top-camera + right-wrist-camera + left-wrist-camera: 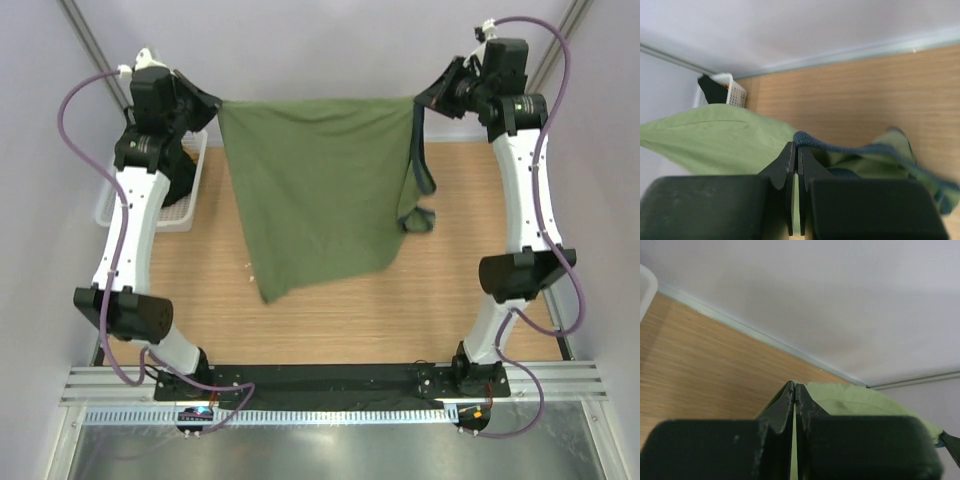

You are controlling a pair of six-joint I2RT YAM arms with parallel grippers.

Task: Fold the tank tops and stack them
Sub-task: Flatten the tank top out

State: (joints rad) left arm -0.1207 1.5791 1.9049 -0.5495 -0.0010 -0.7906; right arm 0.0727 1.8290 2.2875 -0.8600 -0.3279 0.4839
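I count two tank tops in view, the olive green tank top (320,190) and a black one, plus one white mesh basket (187,222) and my two arms. The left gripper (795,390) is pinched tight on one top corner of the cloth, and the right gripper (795,147) is pinched tight on the other, right by the navy trim (850,147). The top is stretched between them at the far side of the wooden table (400,310), hanging down as a sheet with its lower edge slanting toward the left. The basket sits at the far left, behind the left arm.
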